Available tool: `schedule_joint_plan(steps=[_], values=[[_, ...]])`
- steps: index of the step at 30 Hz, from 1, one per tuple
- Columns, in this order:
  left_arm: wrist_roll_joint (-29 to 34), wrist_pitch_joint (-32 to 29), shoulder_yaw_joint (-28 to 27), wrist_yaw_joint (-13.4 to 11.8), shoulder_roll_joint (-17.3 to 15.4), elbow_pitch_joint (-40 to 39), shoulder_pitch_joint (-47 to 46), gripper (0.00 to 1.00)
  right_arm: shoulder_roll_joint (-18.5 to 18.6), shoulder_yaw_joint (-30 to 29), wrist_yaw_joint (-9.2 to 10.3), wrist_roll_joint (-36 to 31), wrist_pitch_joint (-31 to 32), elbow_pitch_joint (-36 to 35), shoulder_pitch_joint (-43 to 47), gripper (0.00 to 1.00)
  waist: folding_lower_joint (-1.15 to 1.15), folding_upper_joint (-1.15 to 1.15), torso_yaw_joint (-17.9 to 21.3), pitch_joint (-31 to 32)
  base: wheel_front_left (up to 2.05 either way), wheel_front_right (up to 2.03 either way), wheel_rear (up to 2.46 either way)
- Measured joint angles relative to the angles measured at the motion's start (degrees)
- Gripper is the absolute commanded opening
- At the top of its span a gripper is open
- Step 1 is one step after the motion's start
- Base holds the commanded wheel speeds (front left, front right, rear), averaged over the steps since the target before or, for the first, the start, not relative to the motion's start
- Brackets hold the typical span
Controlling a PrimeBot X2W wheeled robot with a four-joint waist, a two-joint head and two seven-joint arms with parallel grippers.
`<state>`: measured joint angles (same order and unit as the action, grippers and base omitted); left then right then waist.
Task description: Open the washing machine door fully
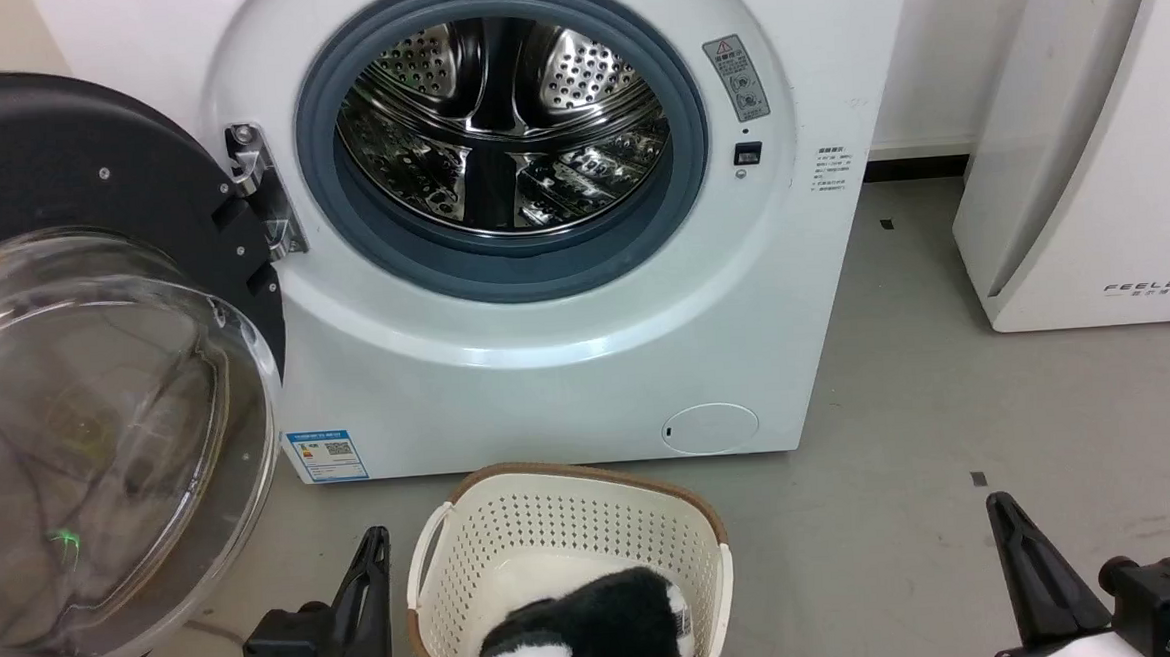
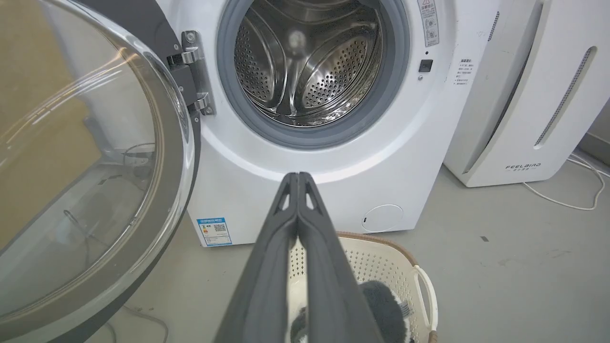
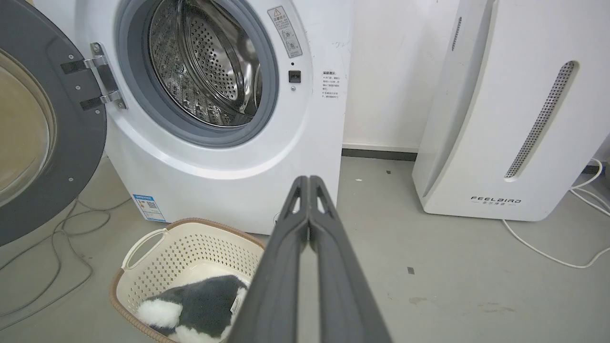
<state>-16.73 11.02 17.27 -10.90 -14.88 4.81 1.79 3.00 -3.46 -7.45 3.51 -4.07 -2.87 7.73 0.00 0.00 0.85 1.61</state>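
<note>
Your white washing machine (image 1: 547,371) stands dead ahead on the grey floor, steel drum (image 1: 504,122) exposed. Washing machine door (image 1: 100,444): swung wide to your left, hanging on its hinge, glass bowl bulging toward you. White appliance (image 1: 1086,142) to the machine's right, apart from it. Perforated basket (image 1: 564,500) on the floor just before the machine, black-and-white plush toy (image 1: 601,628) inside. Your left gripper (image 2: 298,177) and right gripper (image 3: 309,180): fingers pressed together, holding nothing, either side of the basket.

Head view looks down, close, at the washing machine (image 1: 548,390). Both lower wrist views face it, sharing the drum (image 1: 504,122) and washing machine door (image 1: 98,394).
</note>
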Motion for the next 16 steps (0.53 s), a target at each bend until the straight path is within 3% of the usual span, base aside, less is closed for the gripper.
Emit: schedule_joint_plan(steps=[16], values=[[2.34, -1.66, -2.41, 1.53, 1.69, -0.59, 0.0, 0.0, 0.0, 0.44, 0.0, -0.03, 0.53, 0.33, -0.21, 0.0, 0.0, 0.0, -0.13, -0.24, 0.0, 0.0, 0.0]])
